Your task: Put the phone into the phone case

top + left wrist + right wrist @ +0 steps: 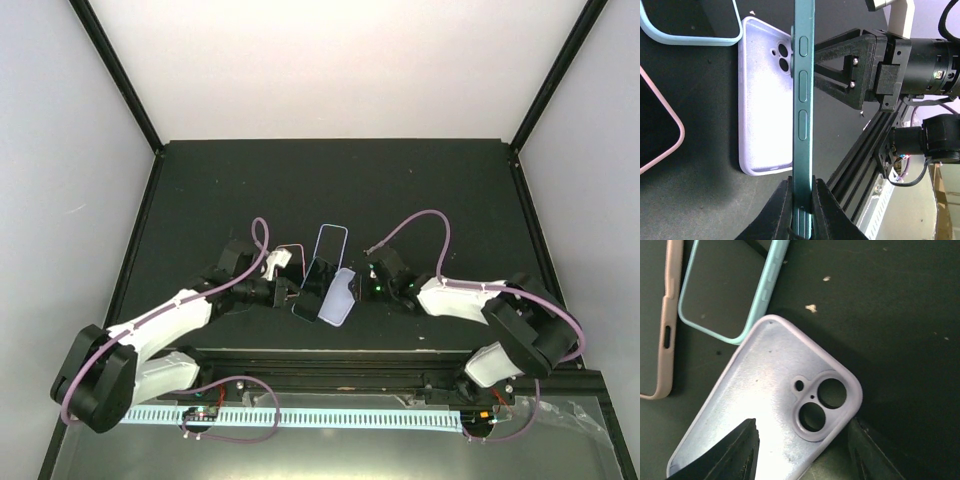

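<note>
pink-rimmed case (664, 330): flat on the dark table (900, 315), well left of the phone case (755, 390).
left gripper (802, 186): fingers pressed together on the lower end of the phone (803, 90).
phone: teal, held tilted with its side buttons showing, alongside the phone case's long side.
light blue-rimmed case (766, 286): flat, just beyond the phone case's far end.
phone case: lavender, lying with its pale inside up.
right gripper (803, 424): one finger on each side of the phone case's camera end; it is unclear whether they press it.
</note>
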### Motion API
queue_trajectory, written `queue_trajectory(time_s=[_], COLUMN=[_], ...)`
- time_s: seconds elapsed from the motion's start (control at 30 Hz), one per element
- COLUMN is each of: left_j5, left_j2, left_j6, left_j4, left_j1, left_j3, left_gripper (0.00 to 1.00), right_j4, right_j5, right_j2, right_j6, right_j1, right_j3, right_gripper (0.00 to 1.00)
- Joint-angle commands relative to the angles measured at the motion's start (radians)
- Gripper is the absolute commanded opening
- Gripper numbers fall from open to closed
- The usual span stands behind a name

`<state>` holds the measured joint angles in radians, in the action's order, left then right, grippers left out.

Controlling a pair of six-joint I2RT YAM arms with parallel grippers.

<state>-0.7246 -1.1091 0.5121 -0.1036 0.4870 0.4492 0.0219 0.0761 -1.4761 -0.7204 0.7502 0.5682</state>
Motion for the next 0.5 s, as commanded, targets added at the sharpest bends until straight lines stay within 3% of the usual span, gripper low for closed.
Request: queue_trajectory(time_s=[0.0, 0.2, 0.47], left_j5=[-0.013, -0.009, 0.016], left_j2=[-0.013, -0.045, -0.064], left_j6=[-0.004, 0.041, 0.085], left_j4=[0.070, 0.106, 0.149], left_j1=[0.012, 0.035, 0.072], left_j3=[0.035, 0.023, 0.012], left_gripper=[0.02, 0.02, 0.02], right_j4=[-0.027, -0.073, -0.112], right_j5=[-0.052, -0.083, -0.069], right_j2=[-0.015, -0.025, -0.025], right_j6=[-0.036, 0.002, 0.049], right_j1=[-0.004, -0.004, -0.003], right_j3=[0.013, 0.039, 0.060], right_gripper=[0.49, 0.32, 0.23])
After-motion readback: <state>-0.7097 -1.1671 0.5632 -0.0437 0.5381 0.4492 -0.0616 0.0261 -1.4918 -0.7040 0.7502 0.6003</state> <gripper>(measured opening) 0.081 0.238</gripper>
